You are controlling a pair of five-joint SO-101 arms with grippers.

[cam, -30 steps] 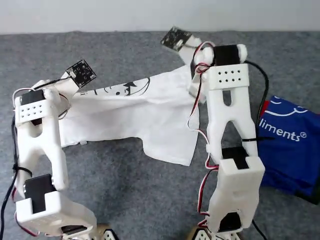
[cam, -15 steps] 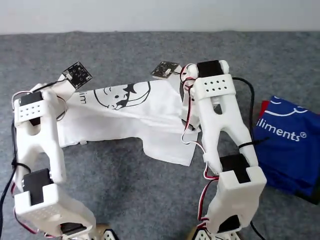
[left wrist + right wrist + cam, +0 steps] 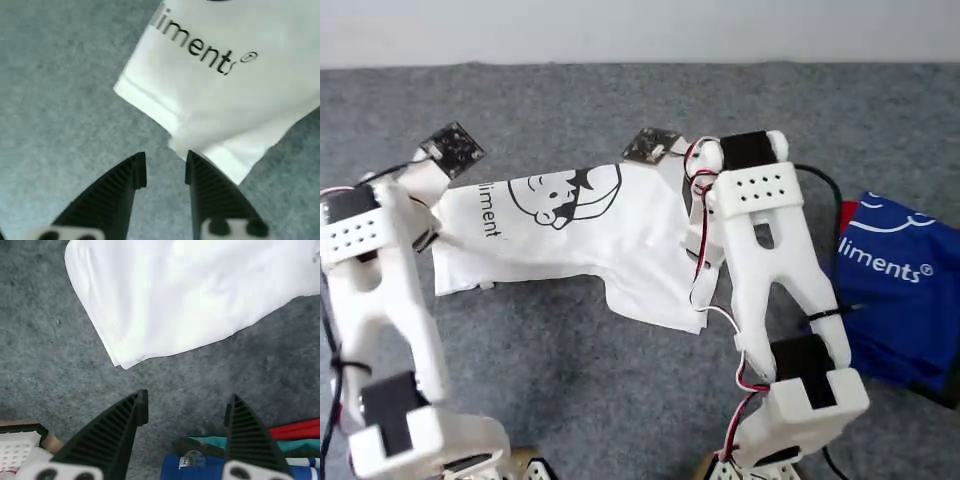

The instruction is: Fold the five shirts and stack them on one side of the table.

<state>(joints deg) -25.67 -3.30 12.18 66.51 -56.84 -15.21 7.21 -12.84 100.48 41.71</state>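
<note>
While the white shirt (image 3: 582,232) lies rumpled, the left gripper (image 3: 165,162) hangs slightly parted at its hem, the right gripper (image 3: 188,399) wide apart over bare mat (image 3: 50,365).

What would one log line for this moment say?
white shirt: spread on table | blue shirt: folded, right side | left claw: open, empty, at shirt corner | right claw: open, empty, over table

Grey felt-like table covering (image 3: 560,400) runs back to a plain pale wall (image 3: 620,30)
</note>
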